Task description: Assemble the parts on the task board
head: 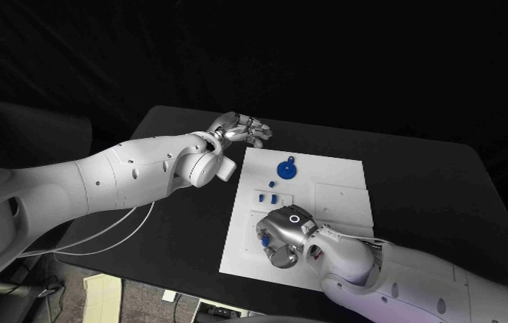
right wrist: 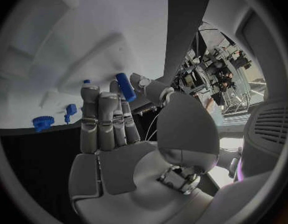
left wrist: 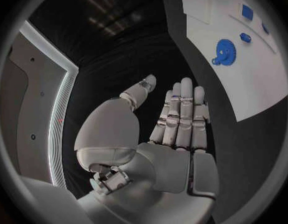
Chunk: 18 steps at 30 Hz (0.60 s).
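- Right hand (head: 284, 236) low over the near end of the task board (head: 339, 213), pinching a small blue peg (right wrist: 124, 86) between thumb and finger.
- Risk: a light pinch, so the peg could tilt or slip while being seated.
- Blue gear (head: 285, 169) stands at the board's far end, well apart from the right hand.
- Left hand (head: 239, 129) open, holding nothing, hovering off the board's far-left corner near the gear.

The left arm reaches in with its left hand (head: 239, 129) empty, fingers straight and close together with the thumb apart, while the right arm bends inward, its right hand (head: 284, 235) palm down with fingers curled toward the thumb.
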Motion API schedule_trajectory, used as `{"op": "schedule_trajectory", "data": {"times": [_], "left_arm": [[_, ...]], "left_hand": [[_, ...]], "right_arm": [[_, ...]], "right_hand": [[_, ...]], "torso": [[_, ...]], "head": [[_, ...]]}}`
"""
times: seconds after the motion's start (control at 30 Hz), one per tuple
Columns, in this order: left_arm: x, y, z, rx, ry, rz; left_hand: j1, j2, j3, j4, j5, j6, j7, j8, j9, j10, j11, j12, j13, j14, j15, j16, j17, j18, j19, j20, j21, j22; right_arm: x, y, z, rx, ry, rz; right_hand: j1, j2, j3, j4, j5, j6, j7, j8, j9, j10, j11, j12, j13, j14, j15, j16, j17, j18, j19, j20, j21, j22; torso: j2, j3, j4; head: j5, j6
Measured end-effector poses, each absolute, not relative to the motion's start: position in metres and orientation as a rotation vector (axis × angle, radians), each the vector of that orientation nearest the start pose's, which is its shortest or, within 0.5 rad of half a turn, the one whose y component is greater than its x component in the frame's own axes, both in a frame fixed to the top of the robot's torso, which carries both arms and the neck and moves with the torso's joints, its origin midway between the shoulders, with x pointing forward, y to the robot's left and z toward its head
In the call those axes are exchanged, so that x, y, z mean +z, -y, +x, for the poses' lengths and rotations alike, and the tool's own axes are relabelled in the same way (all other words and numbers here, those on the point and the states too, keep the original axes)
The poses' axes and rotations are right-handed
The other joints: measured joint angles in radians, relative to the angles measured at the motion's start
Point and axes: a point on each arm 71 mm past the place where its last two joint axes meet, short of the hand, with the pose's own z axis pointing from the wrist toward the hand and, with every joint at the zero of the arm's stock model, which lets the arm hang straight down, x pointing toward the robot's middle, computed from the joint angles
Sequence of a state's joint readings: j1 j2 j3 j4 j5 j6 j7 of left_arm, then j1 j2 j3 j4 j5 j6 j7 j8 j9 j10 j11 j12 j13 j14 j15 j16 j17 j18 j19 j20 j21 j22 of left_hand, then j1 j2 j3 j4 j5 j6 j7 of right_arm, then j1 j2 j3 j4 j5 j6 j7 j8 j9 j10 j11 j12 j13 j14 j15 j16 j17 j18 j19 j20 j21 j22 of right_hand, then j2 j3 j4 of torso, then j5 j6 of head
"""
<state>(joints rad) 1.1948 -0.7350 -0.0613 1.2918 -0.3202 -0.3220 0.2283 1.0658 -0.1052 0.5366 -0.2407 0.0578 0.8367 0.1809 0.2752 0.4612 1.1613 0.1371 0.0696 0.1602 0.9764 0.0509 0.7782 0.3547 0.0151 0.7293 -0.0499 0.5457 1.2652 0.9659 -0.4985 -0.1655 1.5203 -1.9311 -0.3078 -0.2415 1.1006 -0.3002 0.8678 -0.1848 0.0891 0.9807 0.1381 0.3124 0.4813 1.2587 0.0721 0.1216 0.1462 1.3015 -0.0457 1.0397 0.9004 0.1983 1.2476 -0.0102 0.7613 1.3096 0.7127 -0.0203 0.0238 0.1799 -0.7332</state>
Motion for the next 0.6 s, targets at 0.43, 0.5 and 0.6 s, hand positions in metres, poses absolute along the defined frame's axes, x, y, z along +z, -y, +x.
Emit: {"op": "schedule_trajectory", "data": {"times": [0.43, 0.5, 0.6], "left_arm": [[-0.209, -0.223, 0.526, -1.222, -1.594, -0.893], [-0.209, -0.223, 0.526, -1.222, -1.595, -0.894], [-0.209, -0.223, 0.526, -1.222, -1.596, -0.894]], "left_hand": [[-0.004, 0.004, -0.004, 0.004, 0.000, -0.013, 0.008, 0.000, -0.004, 0.000, 0.000, 0.000, -0.001, 0.000, 0.000, -0.004, 0.004, 0.000, 0.000, 0.000, -0.001, 0.002], [-0.009, 0.003, -0.001, 0.007, 0.000, -0.014, 0.008, 0.000, -0.004, 0.000, 0.000, 0.000, -0.001, 0.000, 0.000, -0.004, 0.005, 0.000, 0.000, 0.000, -0.004, 0.002], [-0.011, 0.002, -0.001, 0.007, 0.000, -0.014, 0.008, 0.000, -0.004, 0.000, 0.000, 0.000, -0.001, 0.000, 0.000, -0.004, 0.005, 0.000, 0.000, 0.000, -0.004, 0.002]], "right_arm": [[-0.301, 0.034, 0.375, 0.802, -1.636, -0.552], [-0.301, 0.036, 0.376, 0.809, -1.635, -0.534], [-0.300, 0.039, 0.377, 0.820, -1.635, -0.511]], "right_hand": [[-0.073, -0.002, -0.091, -0.093, -0.023, -0.123, 0.041, -0.057, -0.028, -0.152, 0.042, -0.054, -0.046, -0.067, 0.048, -0.012, -0.008, -0.001, -0.084, 0.013, -0.024, 0.000], [-0.088, -0.002, -0.118, -0.100, -0.023, -0.131, 0.044, -0.057, -0.028, -0.173, 0.046, -0.054, -0.053, -0.086, 0.051, -0.012, -0.009, -0.004, -0.102, 0.017, -0.026, 0.000], [-0.097, -0.002, -0.146, -0.103, -0.016, -0.141, 0.044, -0.057, -0.028, -0.180, 0.049, -0.054, -0.060, -0.089, 0.053, -0.012, -0.010, -0.005, -0.108, 0.019, -0.026, 0.000]], "torso": [[0.000, 0.0001, 0.0000], [0.000, 0.0001, 0.0000], [0.000, 0.0003, 0.0000]], "head": [[0.000, 0.002], [0.000, 0.002], [0.000, 0.003]]}}
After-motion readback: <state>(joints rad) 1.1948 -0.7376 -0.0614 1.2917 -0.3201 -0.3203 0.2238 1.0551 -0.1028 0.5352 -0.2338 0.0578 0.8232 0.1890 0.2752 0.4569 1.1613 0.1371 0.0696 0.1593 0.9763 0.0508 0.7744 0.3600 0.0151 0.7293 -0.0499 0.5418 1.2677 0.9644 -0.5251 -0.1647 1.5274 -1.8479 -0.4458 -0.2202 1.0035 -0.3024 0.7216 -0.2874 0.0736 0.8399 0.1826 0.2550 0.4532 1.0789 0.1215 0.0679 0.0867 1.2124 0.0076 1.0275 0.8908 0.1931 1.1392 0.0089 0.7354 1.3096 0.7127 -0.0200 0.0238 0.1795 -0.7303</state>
